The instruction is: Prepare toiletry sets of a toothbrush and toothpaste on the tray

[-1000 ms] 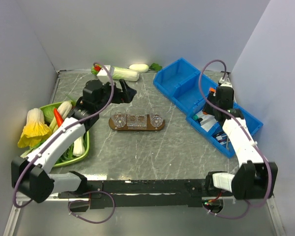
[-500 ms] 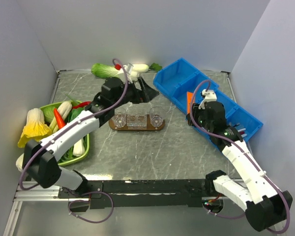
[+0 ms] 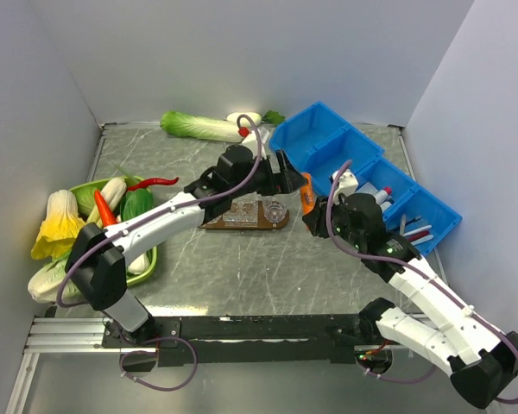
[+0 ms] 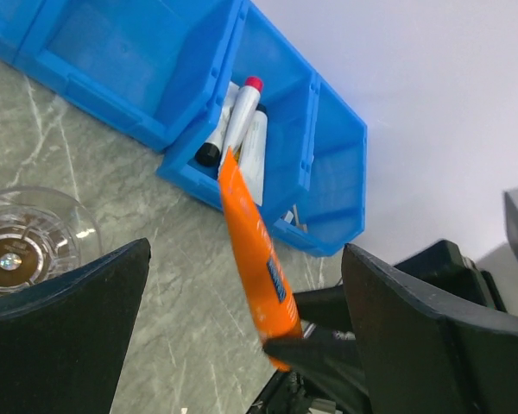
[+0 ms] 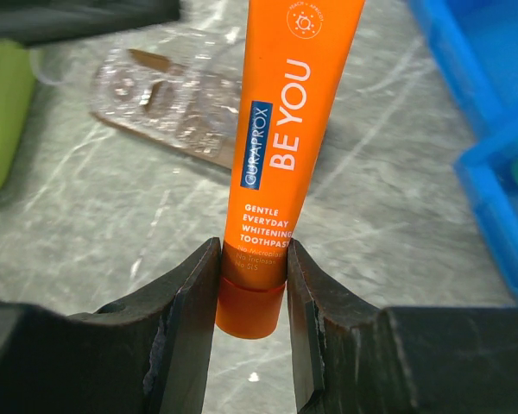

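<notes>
Toothpaste (image 5: 276, 164): pinched at cap end by right gripper (image 5: 252, 285), over table's middle; left gripper (image 4: 242, 323) spread wide alongside. Risk: arms collide beside tray (image 3: 214, 226), grip knocked loose

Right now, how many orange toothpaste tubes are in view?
1. The toothpaste, clamped cap-end in the right gripper, held up beside the tray. Blue bins may hide more.

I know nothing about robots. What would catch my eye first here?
The bright orange toothpaste tube, pinched at its cap end by the right gripper mid-table, beside the wooden tray. The left gripper hangs wide open close to it. Blue bins stand rear right; a green dish of vegetables sits left.
</notes>
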Controlling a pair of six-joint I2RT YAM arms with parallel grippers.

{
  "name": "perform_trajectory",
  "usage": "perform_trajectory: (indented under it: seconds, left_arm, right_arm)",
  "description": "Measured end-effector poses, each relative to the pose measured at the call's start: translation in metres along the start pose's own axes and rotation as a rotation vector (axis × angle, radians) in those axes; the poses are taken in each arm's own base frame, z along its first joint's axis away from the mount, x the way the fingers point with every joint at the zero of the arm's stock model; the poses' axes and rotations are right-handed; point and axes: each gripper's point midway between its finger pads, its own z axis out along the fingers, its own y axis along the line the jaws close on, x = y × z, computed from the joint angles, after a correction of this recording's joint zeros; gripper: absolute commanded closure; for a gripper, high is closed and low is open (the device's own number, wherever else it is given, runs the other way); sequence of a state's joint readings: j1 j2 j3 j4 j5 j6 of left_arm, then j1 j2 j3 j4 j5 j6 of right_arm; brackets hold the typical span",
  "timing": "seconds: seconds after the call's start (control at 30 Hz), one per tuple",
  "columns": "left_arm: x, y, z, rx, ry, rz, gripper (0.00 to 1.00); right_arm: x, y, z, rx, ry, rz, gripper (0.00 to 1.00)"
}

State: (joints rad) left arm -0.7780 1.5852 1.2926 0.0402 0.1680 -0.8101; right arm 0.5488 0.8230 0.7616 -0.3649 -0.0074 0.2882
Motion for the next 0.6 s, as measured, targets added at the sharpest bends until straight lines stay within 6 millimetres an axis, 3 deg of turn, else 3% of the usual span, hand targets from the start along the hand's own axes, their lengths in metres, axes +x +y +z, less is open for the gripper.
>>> perform_trajectory:
  seconds: [0.17,0.2,0.3,0.6]
  left_arm:
    - [0.019,0.0,0.01,-0.017,0.029,-0.011,0.12]
    - [0.025,0.0,0.013,-0.023,0.038,-0.013,0.22]
    - [0.038,0.001,0.018,-0.03,0.062,-0.017,0.39]
    - [0.043,0.002,0.019,-0.049,0.069,-0.035,0.64]
  right_arm:
    - [0.002,0.018,0.0,-0.047,-0.008,-0.026,1.0]
    - [0.003,0.02,0.0,-0.053,-0.009,-0.031,1.0]
    - [0.008,0.023,0.0,-0.055,-0.007,-0.039,1.0]
    - [0.015,0.022,0.0,-0.034,-0.012,-0.049,1.0]
